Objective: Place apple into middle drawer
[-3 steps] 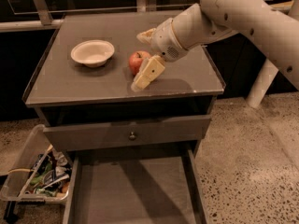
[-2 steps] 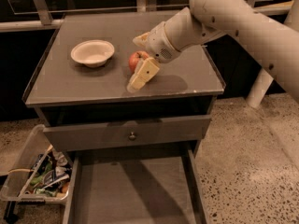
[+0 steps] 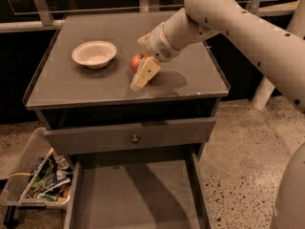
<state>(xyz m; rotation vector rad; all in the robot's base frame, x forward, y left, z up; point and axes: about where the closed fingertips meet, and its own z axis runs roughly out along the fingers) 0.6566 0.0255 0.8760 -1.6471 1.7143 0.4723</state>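
The red-orange apple (image 3: pixel 137 60) rests on the grey cabinet top (image 3: pixel 190 75), right of centre. My gripper (image 3: pixel 139 66) reaches in from the right and straddles the apple. One cream finger (image 3: pixel 146 73) lies in front of it and the other shows behind it. The fingers stand apart, wider than the apple, and the apple still sits on the top. The middle drawer (image 3: pixel 138 194) is pulled out below, its plain grey floor bare, with thin side walls.
A white bowl (image 3: pixel 94 54) stands on the cabinet top to the left of the apple. A grey drawer front with a small knob (image 3: pixel 136 138) sits above the open drawer. A clear bin of packets (image 3: pixel 38 180) is on the floor at lower left.
The arm has swung a little left and forward, bringing the fingers further around the apple. The apple has not moved.
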